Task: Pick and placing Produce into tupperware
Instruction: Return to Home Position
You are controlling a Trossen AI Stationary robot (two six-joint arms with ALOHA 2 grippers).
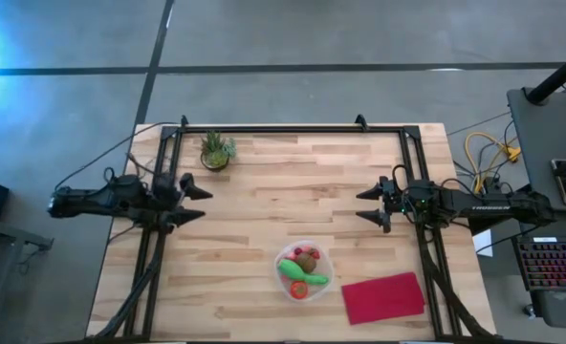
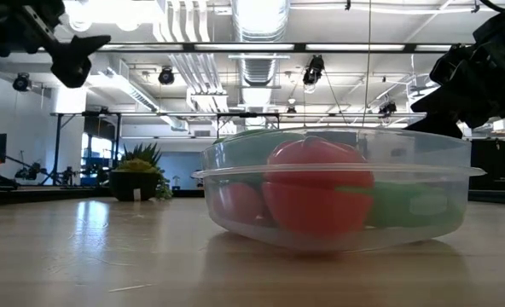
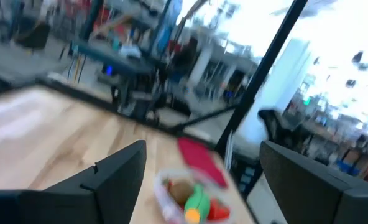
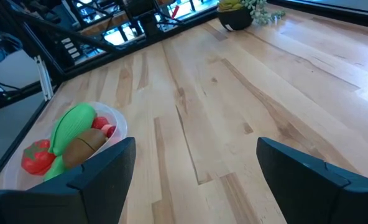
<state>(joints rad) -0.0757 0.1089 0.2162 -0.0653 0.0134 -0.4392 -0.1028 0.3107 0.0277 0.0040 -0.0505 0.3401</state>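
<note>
The round clear tupperware [image 1: 304,271] stands on the table near its front edge. Inside it lie green elongated pieces [image 1: 300,274], a brown oval [image 1: 306,260] and red pieces [image 1: 299,290]; they also show in the low view [image 2: 316,196], the right wrist view [image 4: 72,127] and the left wrist view [image 3: 195,204]. My left gripper [image 1: 199,203] is open and empty above the table's left side. My right gripper [image 1: 363,204] is open and empty above the table's right side.
A small potted green plant [image 1: 216,150] stands at the back left of the table. A flat magenta cloth [image 1: 383,297] lies at the front right, beside the tupperware. Bare wood lies between the two grippers.
</note>
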